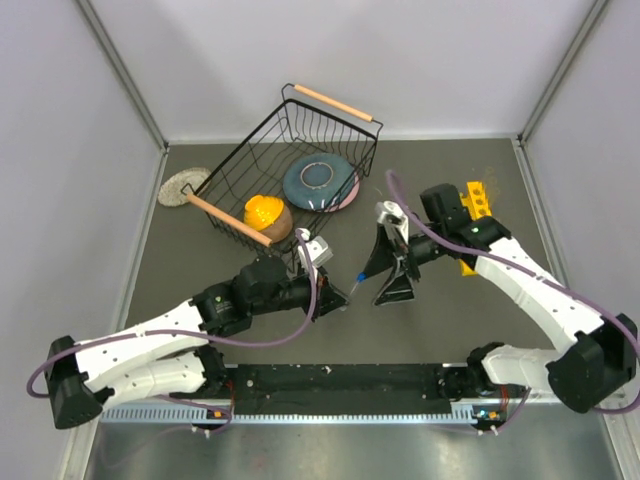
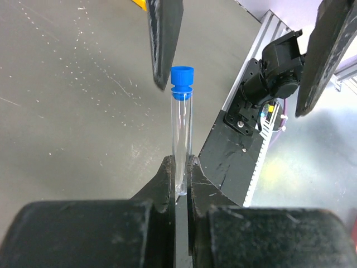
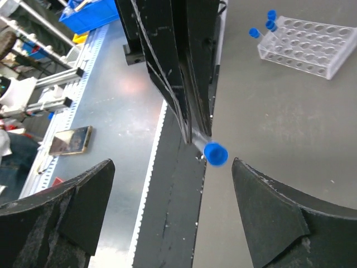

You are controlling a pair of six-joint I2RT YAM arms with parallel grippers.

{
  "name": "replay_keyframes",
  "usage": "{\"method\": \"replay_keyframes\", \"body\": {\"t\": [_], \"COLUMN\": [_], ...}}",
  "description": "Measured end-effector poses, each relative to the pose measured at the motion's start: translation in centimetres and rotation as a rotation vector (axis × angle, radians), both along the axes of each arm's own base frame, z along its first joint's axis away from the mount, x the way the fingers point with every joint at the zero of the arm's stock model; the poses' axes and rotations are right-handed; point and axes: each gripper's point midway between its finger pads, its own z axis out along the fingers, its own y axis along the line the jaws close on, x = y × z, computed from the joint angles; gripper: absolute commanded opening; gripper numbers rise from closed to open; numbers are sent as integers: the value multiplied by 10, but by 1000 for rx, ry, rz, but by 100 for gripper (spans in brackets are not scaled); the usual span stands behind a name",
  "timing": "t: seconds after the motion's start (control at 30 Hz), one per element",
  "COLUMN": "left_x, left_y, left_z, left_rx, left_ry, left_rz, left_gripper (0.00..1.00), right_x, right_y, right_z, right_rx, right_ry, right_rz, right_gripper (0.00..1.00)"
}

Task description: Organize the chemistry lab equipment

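My left gripper (image 2: 181, 170) is shut on the bottom end of a small clear tube (image 2: 181, 131) with a blue cap (image 2: 182, 82), held out over the table (image 1: 450, 310). In the top view the left gripper (image 1: 338, 290) points the cap (image 1: 357, 275) at my right gripper (image 1: 388, 272). The right gripper (image 3: 173, 195) is open wide and faces the cap (image 3: 215, 153), with its fingers (image 3: 279, 218) apart from it. A clear plastic rack (image 3: 307, 47) holds a few blue-capped tubes. The yellow holed rack (image 1: 476, 200) lies behind the right arm. Clear glass rods stand in it.
A black wire basket (image 1: 333, 102) with wooden handles stands at the back centre and holds a blue plate (image 1: 318, 183) and an orange bowl (image 1: 265, 214). A round pale disc (image 1: 183, 186) lies to its left. Grey walls close the table's sides and back.
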Motion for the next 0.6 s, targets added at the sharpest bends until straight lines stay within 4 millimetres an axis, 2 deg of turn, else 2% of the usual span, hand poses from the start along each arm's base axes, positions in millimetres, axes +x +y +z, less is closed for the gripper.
{"method": "replay_keyframes", "body": {"t": [0.17,0.33,0.5,0.57,0.6], "left_x": [-2,-4,-7,-7,-7], "left_y": [2,7,10,11,12], "left_z": [1,-1,9,12,13], "left_rx": [2,14,-12,-21,-21], "left_ry": [0,3,-14,-21,-23], "left_rz": [-3,-3,-4,-1,3], "left_gripper": [0,0,0,1,5], "right_x": [-4,-5,1,3,3], "right_y": [20,30,33,34,35], "right_z": [-1,-4,-5,-4,-4], "right_rx": [-28,-57,-73,-75,-75], "right_ry": [33,54,36,27,23], "right_rz": [61,74,53,47,46], "right_gripper": [70,42,13,11,9]}}
